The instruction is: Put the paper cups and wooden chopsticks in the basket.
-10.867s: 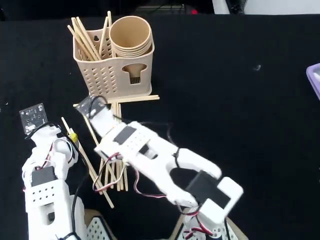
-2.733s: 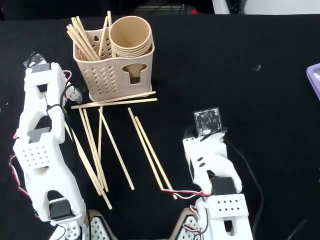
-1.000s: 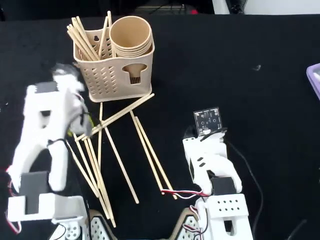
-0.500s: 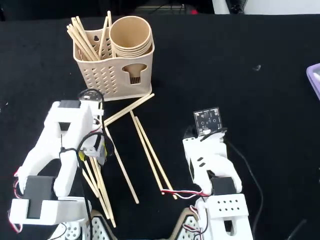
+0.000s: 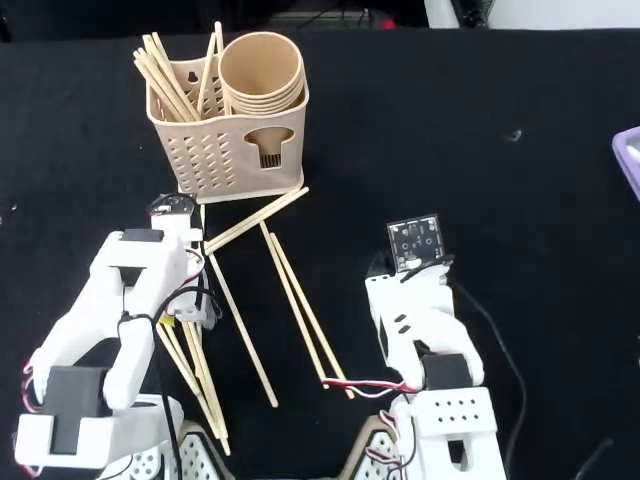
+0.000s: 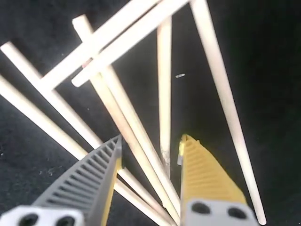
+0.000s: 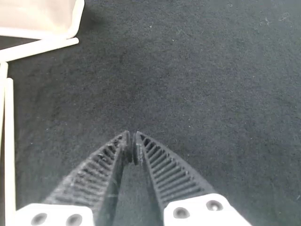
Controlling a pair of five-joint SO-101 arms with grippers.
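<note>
Black table (image 5: pixel 500 130) from above, with both arms based at its near edge. The basket (image 5: pixel 228 150) stands upright at the far left. Its right compartment holds one stack of nested paper cups (image 5: pixel 260 68), mouths up, with at least four rims showing. Its left compartment holds the stowed chopsticks (image 5: pixel 165 80), roughly seven, standing on end and fanning up and to the left. Loose sticks lie flat on the table in four groups. A slanting pair (image 5: pixel 255 218) has one end at the basket's foot and runs diagonally toward the left arm (image 5: pixel 110 320). A long pair (image 5: pixel 303 310) runs from near the basket toward the base of the right arm (image 5: pixel 425 320), bearing rightward. A single stick (image 5: pixel 241 330) lies roughly parallel to that pair, on its left. A bundle (image 5: pixel 205 395) of about four is partly hidden under the left arm, so the exact count cannot be told. The left hand (image 6: pixel 150 141) hangs low over the sticks, fingers spread, straddling two diagonal sticks and the end of an upright-running stick (image 6: pixel 163 94). The right hand (image 7: pixel 131 141) is pressed together, pinching nothing, over bare table, well apart from the cups.
</note>
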